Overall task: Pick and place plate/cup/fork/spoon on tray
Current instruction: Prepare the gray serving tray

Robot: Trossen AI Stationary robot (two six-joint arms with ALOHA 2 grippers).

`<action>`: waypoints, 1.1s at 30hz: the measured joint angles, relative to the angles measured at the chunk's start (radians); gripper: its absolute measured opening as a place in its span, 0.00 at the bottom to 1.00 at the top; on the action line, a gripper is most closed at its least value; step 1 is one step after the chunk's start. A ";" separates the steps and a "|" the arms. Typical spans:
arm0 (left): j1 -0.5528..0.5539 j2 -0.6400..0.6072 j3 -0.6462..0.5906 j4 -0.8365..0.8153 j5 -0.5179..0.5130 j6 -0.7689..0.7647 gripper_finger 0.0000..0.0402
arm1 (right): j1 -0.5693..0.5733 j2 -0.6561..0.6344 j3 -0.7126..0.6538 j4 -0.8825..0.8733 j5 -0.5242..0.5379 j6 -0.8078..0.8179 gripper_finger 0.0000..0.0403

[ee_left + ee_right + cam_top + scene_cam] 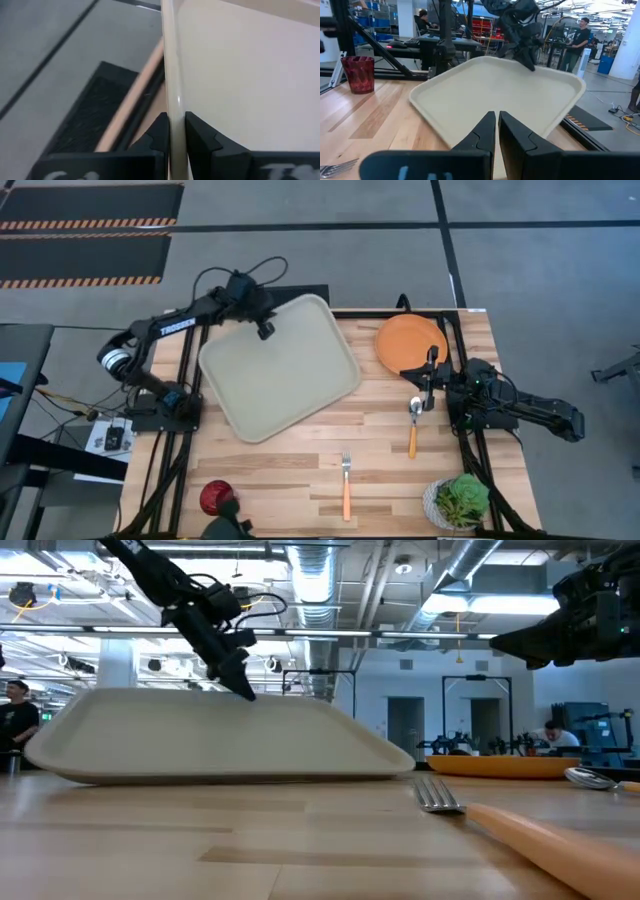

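Observation:
The pale grey-green tray (280, 370) lies askew on the table's left half, its far side lifted off the wood (220, 750). My left gripper (265, 330) is shut on its far rim. My right gripper (428, 380) is shut and empty, above the table between the orange plate (410, 340) and the spoon (414, 420), pointing toward the tray (495, 90). The plate lies flat at the far right. The fork (346, 485) lies near the front edge. The dark-red cup (215, 497) stands at the near left corner. My left gripper pinches the tray's far rim (174, 100) about midway along that edge, one finger (200, 140) inside the tray and the other (159, 135) outside. The fingers come slanting down from the far left (240, 680). The tray is tilted, its far rim held above the table.
A white pot with a green plant (460, 500) stands at the near right corner. The spoon's bowl (416, 407) lies just near of my right gripper. Bare wood lies between the tray and the fork. People and equipment show in the room beyond (580, 35).

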 joint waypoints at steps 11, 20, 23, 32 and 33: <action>-0.126 0.120 0.000 0.116 0.046 0.070 0.06 | 0.000 0.000 0.000 0.000 0.000 0.000 0.12; -0.216 0.139 0.000 0.195 0.103 0.053 0.06 | 0.000 0.000 0.000 0.000 0.000 0.000 0.12; -0.242 0.139 0.000 0.225 0.099 0.026 0.06 | 0.000 0.000 0.000 0.000 0.000 0.000 0.12; -0.290 0.139 0.000 0.343 0.046 0.004 0.06 | 0.000 0.000 0.000 0.000 0.000 0.000 0.12; -0.290 0.139 0.000 0.349 0.040 0.005 0.06 | 0.000 0.000 0.000 0.000 0.000 0.000 0.12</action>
